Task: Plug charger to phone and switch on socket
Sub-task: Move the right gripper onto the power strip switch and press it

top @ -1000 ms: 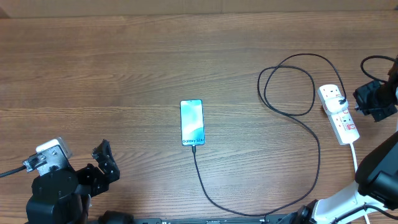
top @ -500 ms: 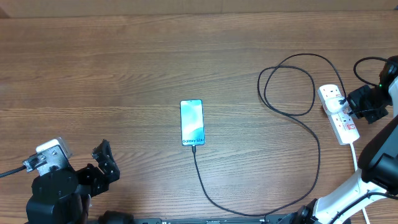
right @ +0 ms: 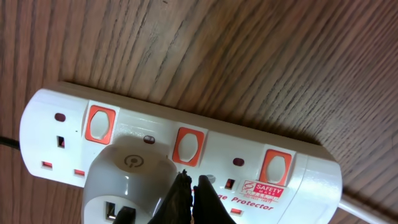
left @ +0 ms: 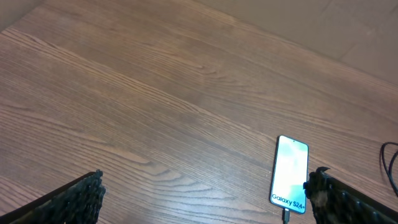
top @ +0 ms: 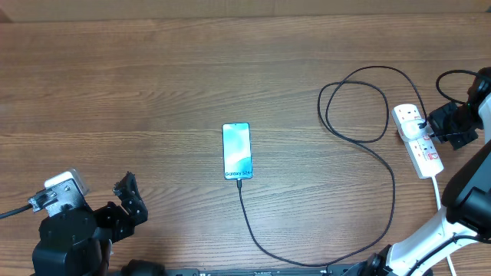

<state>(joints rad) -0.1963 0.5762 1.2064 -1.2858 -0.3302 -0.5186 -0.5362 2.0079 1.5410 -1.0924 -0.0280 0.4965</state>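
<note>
Phone (top: pixel 237 150) left of socket (top: pixel 426 156)

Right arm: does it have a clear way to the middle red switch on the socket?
Probably yes. The shut right gripper sits just beside the middle red switch on the socket, with nothing between them; the white adapter is plugged in right next to them.

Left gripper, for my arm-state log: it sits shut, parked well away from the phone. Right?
No: the left gripper is open, its jaws spread wide, as the left wrist view shows. It does sit parked well away from the phone.
</note>
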